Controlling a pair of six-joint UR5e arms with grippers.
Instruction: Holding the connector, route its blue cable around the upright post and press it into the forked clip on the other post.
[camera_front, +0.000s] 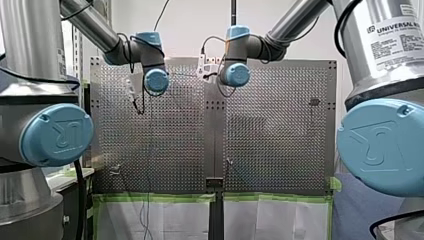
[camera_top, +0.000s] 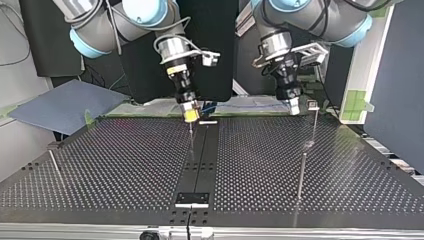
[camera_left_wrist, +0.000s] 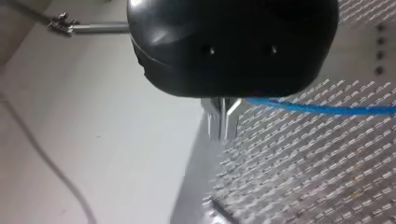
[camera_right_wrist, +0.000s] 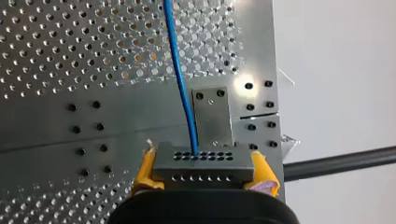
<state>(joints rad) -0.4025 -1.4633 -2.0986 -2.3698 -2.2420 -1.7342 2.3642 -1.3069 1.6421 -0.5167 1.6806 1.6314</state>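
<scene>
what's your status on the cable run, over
Right gripper shut on connector. Left gripper shut on blue cable, stretched between them. Cable not yet around upright post or in forked clip. Nothing seen blocking.

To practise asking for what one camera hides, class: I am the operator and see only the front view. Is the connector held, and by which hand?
Observer: Yes. The right wrist view shows my right hand shut on the grey connector, with a yellow pad at each end.
Operator: Where does the cable go from there?
Observer: The blue cable leaves one hole in the connector's face and runs ahead over the perforated table.
Operator: Does it reach the other hand?
Observer: In the left wrist view it runs right up to my left hand. I cannot tell whether that hand grips it.
</scene>
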